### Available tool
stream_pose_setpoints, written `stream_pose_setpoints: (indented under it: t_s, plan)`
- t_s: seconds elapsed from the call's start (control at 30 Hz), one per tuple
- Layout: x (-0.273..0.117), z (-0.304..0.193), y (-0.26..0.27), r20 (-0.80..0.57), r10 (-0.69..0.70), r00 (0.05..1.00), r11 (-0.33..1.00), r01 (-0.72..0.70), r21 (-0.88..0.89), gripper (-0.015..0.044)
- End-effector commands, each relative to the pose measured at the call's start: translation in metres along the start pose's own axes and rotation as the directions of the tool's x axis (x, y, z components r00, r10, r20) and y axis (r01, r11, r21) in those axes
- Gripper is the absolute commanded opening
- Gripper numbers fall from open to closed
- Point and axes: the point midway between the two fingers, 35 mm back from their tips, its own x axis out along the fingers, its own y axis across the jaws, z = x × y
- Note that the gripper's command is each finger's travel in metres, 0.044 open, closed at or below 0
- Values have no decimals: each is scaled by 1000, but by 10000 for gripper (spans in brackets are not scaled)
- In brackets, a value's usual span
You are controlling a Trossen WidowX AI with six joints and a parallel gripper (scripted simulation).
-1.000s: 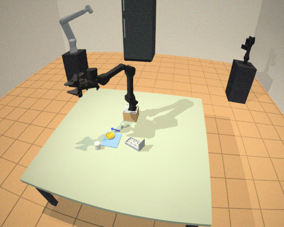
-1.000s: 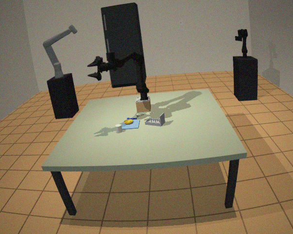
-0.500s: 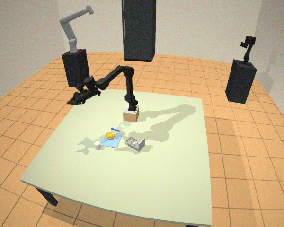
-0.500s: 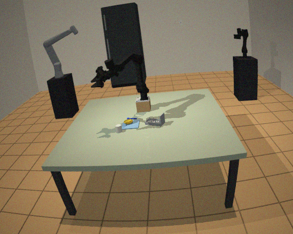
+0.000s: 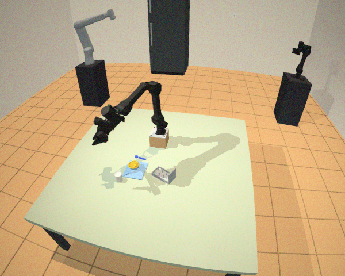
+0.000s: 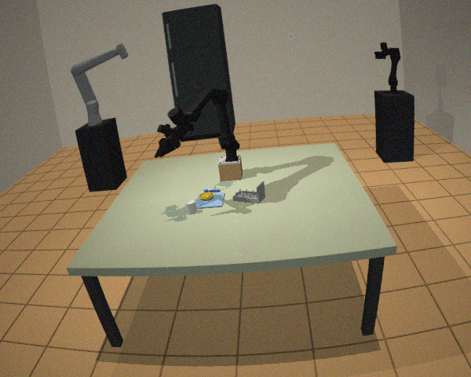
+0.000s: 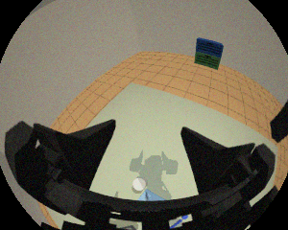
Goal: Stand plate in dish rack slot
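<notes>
Top view, yellow plate [image 5: 133, 164] on blue mat [image 5: 134, 171], dish rack [image 5: 164, 174] (slots unfilled), hand [image 5: 98, 140] released, aloft.
</notes>
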Motion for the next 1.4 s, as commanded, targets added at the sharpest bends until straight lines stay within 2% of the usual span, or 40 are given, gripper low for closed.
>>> stream_pose_setpoints:
  t_s: [0.0, 0.33, 0.73, 1.03, 1.37]
  plan:
    - [6, -27, -3, -89, -11, 996, 994, 1, -106, 400]
    - [9, -89, -13, -298, -50, 953, 932, -63, -358, 400]
    - [-1, -159, -30, -527, -118, 841, 785, -246, -569, 400]
    - [-20, -206, -49, -672, -181, 718, 646, -429, -632, 400]
    - [-46, -249, -71, -798, -252, 547, 486, -642, -593, 400]
